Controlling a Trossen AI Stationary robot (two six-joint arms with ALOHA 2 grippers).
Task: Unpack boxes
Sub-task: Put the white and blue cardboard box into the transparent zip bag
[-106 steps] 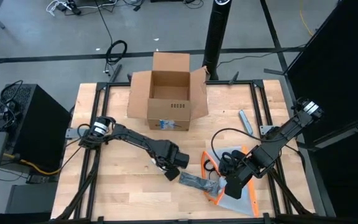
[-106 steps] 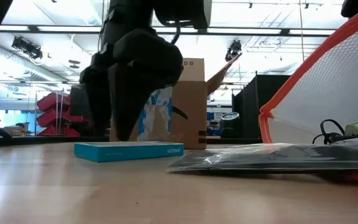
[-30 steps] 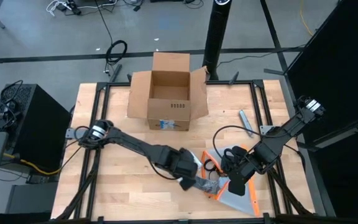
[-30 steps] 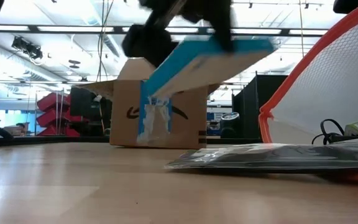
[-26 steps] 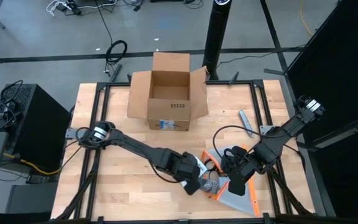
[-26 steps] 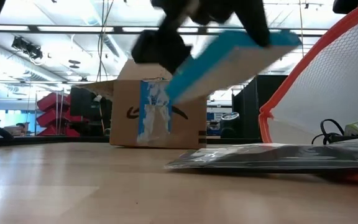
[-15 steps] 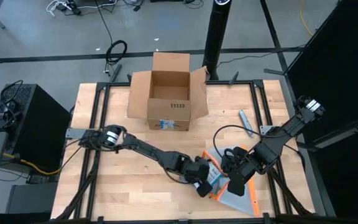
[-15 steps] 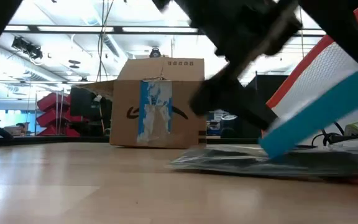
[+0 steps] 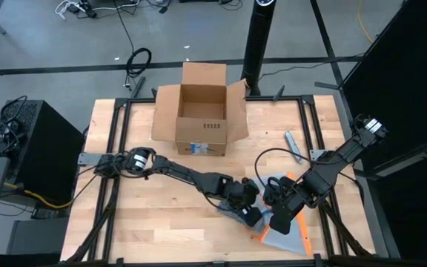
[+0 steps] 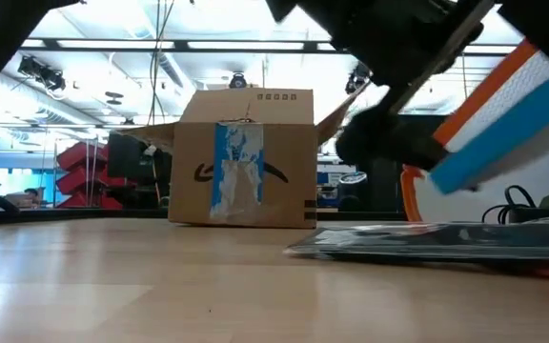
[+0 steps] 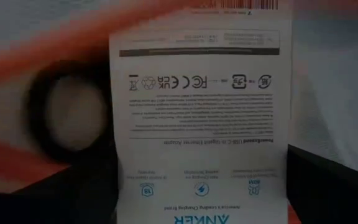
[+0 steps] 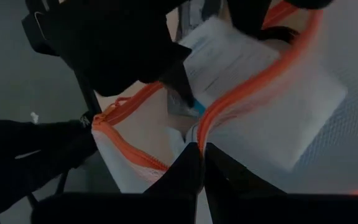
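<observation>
A brown cardboard box point(image 10: 244, 160) stands on the table point(image 10: 112, 286), a tilted blue-edged package point(image 10: 508, 133) raised to its right.

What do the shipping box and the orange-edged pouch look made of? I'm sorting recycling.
The shipping box looks like matte brown corrugated cardboard: raw-edged flaps and a pasted label. The pouch seems a soft whitish mesh or plastic with an orange fabric-like border; it folds limply where the right gripper pinches it.

Industrial lab: concrete floor point(image 9: 65, 44), floor cables point(image 9: 136, 59), red shelving point(image 10: 79, 171), ceiling lights.
</observation>
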